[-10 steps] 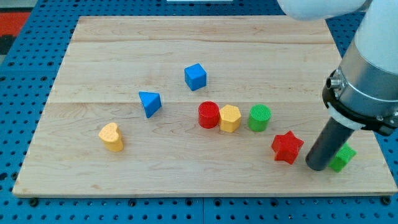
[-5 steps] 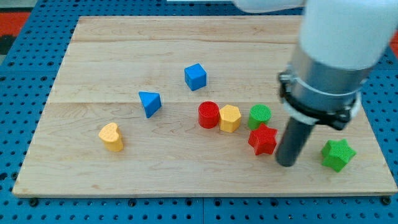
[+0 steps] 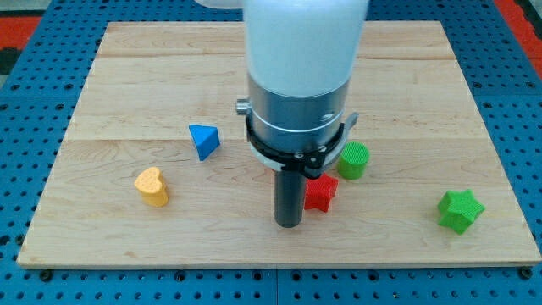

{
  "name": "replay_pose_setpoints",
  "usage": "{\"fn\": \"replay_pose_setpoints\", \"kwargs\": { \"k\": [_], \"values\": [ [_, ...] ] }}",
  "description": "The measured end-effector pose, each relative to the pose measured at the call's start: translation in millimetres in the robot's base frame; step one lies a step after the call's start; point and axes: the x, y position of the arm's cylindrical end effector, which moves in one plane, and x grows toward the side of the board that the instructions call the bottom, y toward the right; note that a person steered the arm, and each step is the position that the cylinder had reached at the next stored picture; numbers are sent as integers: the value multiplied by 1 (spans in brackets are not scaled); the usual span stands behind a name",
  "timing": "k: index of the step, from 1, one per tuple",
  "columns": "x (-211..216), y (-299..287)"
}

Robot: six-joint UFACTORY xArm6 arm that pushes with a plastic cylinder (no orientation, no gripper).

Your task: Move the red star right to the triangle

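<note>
Our tip [image 3: 289, 224] sits on the bench [image 3: 406, 102] near the view's bottom, about the middle of the board from left to right. The red star [image 3: 321, 193] lies just beside the rod, on its right in the view, and looks to be touching the rod's side; part of the star is hidden behind the rod, so we cannot tell how much contact there is. We carry no hand here, only the straight rod, so nothing is grasped or clenched.

The green cylinder [image 3: 354, 159] stands just above and to the right of the red star, close to it, though we cannot tell whether the two touch. The blue triangle [image 3: 203, 140] lies well to the left of the star and the tip, a little higher in the view. The yellow heart [image 3: 152, 186] sits further left still, below the triangle and apart from it. The green star [image 3: 461, 210] lies alone near the view's right edge of the board, well apart from the red star.

Our arm's broad pale body and its dark collar fill the middle of the view and cover the bench behind them, so whatever lies there is hidden from us.
</note>
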Motion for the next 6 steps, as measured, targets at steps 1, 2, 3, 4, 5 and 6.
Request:
{"fn": "replay_pose_setpoints", "kwargs": {
  "k": [1, 2, 3, 4, 5, 6],
  "values": [
    [2, 64],
    [-34, 77],
    [-53, 60],
    [-28, 15],
    [-25, 8],
    [-22, 8]
  ]
}}
